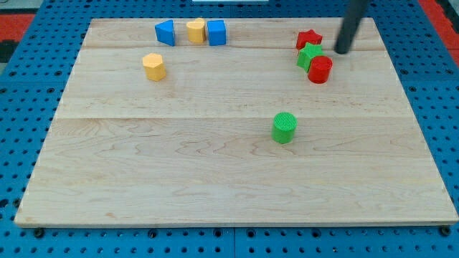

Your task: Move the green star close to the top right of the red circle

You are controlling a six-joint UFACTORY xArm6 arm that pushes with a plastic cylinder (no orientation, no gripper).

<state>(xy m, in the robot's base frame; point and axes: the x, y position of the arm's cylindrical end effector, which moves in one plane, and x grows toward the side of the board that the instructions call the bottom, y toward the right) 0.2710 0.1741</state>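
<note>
The green star point(309, 55) sits near the view's top right, touching the upper left side of the red circle point(320, 69). A red star point(308, 39) lies just above the green star, touching or nearly touching it. My tip point(342, 51) comes down from the view's top, just right of the green star and above right of the red circle, a small gap from both.
A green cylinder point(284, 127) stands alone near the board's middle. A blue block point(166, 32), a yellow block point(195, 31) and a blue cube point(216, 32) line the top edge. A yellow hexagon point(153, 66) lies below them. The wooden board point(143, 165) rests on blue pegboard.
</note>
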